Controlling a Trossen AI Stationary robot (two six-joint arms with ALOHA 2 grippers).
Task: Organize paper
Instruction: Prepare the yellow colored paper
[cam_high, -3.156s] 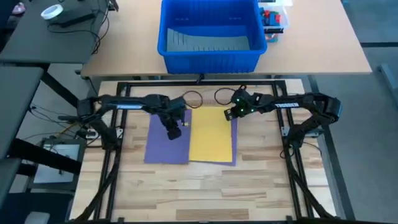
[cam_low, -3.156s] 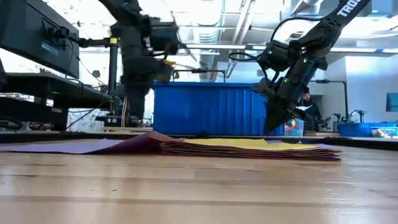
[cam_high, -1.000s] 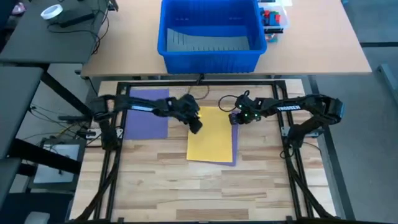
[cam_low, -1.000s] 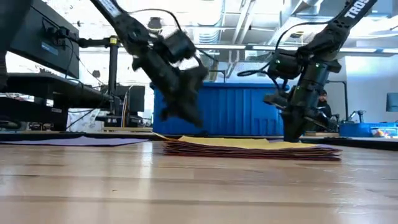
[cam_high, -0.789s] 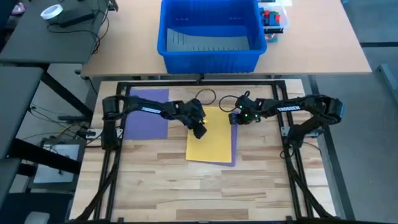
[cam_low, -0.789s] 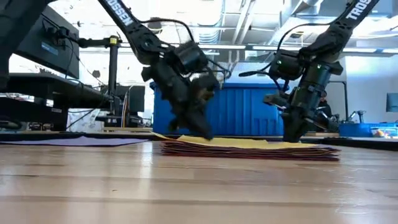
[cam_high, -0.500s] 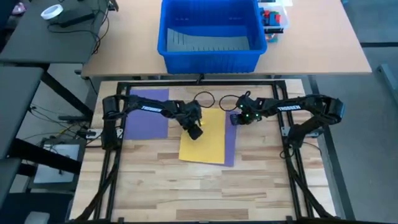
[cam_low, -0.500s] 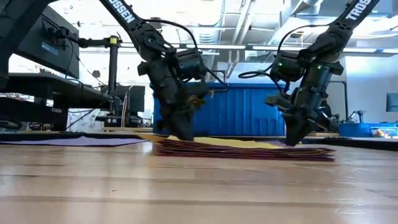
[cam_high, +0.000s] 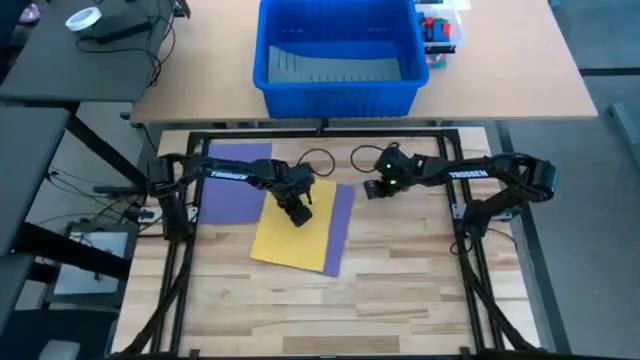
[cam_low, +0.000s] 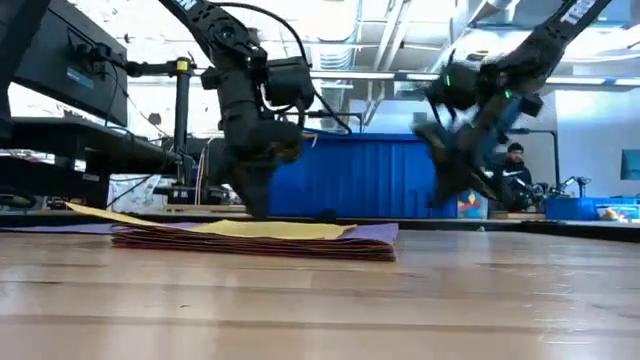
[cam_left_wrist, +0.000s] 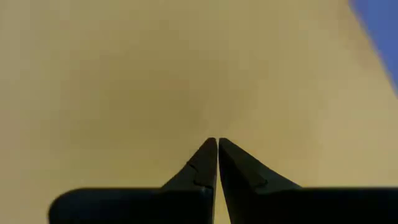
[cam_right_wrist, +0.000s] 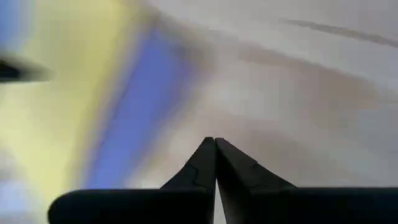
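A stack of paper with a yellow sheet (cam_high: 290, 240) on top lies skewed on the wooden table, and a purple sheet (cam_high: 343, 215) shows along its right side. In the low view the yellow sheet's left end sticks up off the stack (cam_low: 255, 240). A single purple sheet (cam_high: 235, 185) lies flat at the far left. My left gripper (cam_high: 299, 214) is shut, with its tips down on the yellow sheet (cam_left_wrist: 155, 74). My right gripper (cam_high: 370, 190) is shut and hangs in the air (cam_low: 440, 195), right of the stack, over bare wood (cam_right_wrist: 298, 93). My left gripper presses its shut fingertips (cam_left_wrist: 217, 144) down on the far half of the yellow top sheet (cam_left_wrist: 214, 118). The fingers come from above, slanting in from the table's left. The sheet's left end is lifted off the stack below it.
A big blue bin (cam_high: 335, 55) stands on the table beyond the far edge, with a clear bag of coloured things (cam_high: 440, 30) to its right. A person (cam_low: 515, 170) sits in the room behind. Bare wood lies open toward the near edge (cam_high: 330, 310).
My left gripper, tips down on the yellow sheet, has dragged the stack toward the table's left and near edges. The stack has turned askew. My right gripper, earlier tips down on the stack's far right corner, has lifted off it, and the stack has slid out from under it.
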